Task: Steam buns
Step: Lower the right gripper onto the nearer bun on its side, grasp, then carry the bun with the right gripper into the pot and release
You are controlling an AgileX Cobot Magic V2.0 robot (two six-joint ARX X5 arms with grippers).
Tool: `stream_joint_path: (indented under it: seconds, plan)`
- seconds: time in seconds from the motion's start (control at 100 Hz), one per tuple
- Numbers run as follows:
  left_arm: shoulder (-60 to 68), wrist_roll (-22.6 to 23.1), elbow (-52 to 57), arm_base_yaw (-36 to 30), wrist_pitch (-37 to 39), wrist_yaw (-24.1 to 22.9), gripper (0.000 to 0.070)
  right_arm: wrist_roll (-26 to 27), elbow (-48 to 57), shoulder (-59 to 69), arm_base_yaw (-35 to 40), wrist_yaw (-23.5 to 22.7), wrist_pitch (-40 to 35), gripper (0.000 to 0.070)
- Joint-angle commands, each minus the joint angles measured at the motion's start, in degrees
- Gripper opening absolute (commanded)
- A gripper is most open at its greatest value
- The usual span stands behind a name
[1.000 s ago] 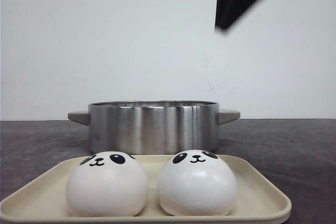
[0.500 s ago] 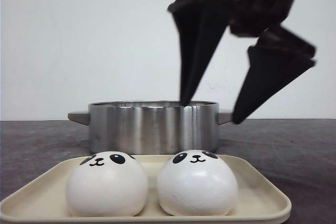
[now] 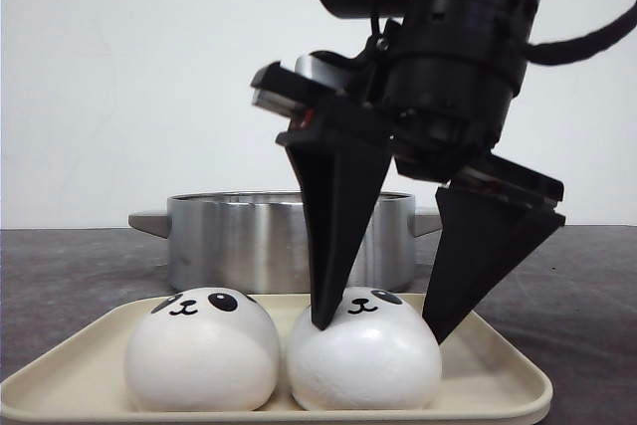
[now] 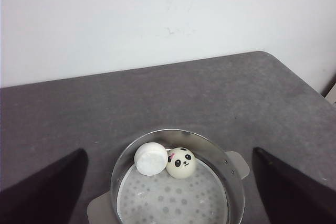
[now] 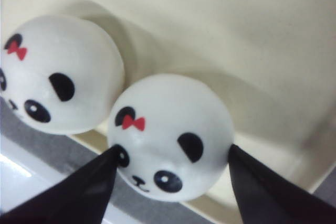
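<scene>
Step in hand: picking the right-hand bun [image 3: 363, 350] off the tray [image 3: 498, 370] to carry it to the pot [image 3: 289, 241].
Right gripper [image 3: 383, 320]: jaws apart, straddling that bun; one finger [image 3: 333, 246] touches its top near the face, the other hangs just beside its far flank. Not yet clamped.
Left gripper [image 4: 168, 192]: jaws apart, holding nothing, hovering above the pot.
Buns: 2 on the tray, side by side and touching or nearly so; 2 already in the pot [image 4: 163, 160], against its back wall on the dotted steamer plate.
Doing it well: centre the fingers so both pads meet the widest part of the dome, go a little lower before closing, then close gently, since the bun looks soft and smooth and could squeeze out.
Watch: the neighbouring bun [image 3: 202, 350] sits close to the inner finger; a straight lift should avoid dragging it.
Placing: open floor remains toward the front of the pot; lower there before letting go.
</scene>
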Motion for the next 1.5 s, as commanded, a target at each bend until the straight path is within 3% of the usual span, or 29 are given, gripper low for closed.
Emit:
stream_joint_path:
  seconds: [0.0,0.06,0.09,0.13,0.17,0.21,0.4,0.71,1.18,1.23,1.36,1.49]
  plan:
    - [0.4,-0.2,1.2,-0.3,0.5,-0.2,0.0585,0.0,0.4,2.3,0.6,0.1,0.7,0.0414]
    - [0.4,-0.2,1.2,-0.3,0.5,-0.2,0.0585,0.0,0.4,2.8,0.6,0.1,1.0,0.0408]
    - [0.4,-0.2,1.2,-0.3,0.4,-0.2,0.0585,0.0,0.4,3.1,0.6,0.1,1.0,0.0371]
    - [0.4,-0.2,1.2,-0.3,0.4,-0.2,0.0585,-0.4,0.4,3.2,0.6,0.2,1.0,0.0225]
    - [0.4,-0.2,1.2,-0.3,0.4,-0.2,0.0585,-1.3,0.4,3.2,0.6,0.3,1.4,0.0]
    - [0.4,-0.2,1.2,-0.3,0.4,-0.2,0.0585,-2.0,0.4,3.2,0.6,0.2,2.3,0.0023]
    - [0.4,-0.2,1.2,-0.3,0.2,-0.2,0.0585,-3.0,6.8,0.1,0.0,0.6,2.5,0.0012]
    - [0.4,0.0,1.2,-0.3,0.2,-0.2,0.0585,-12.9,31.8,0.6,-3.9,13.6,4.5,0.0007]
    - [0.4,-0.2,1.2,-0.3,0.2,-0.2,0.0585,-13.1,34.3,16.5,-13.0,11.7,0.5,0.0009]
    - [0.4,-0.2,1.2,-0.3,-0.1,-0.2,0.0585,-13.1,34.3,17.0,-13.3,11.8,0.5,0.0049]
    - [0.4,-0.3,1.2,-0.3,-1.8,-0.2,0.0585,-13.1,34.3,17.2,-13.6,12.1,1.2,0.0289]
    - [0.4,-0.3,1.2,-0.3,-3.0,-0.2,0.0585,-13.1,34.3,17.2,-14.2,12.3,1.4,0.0307]
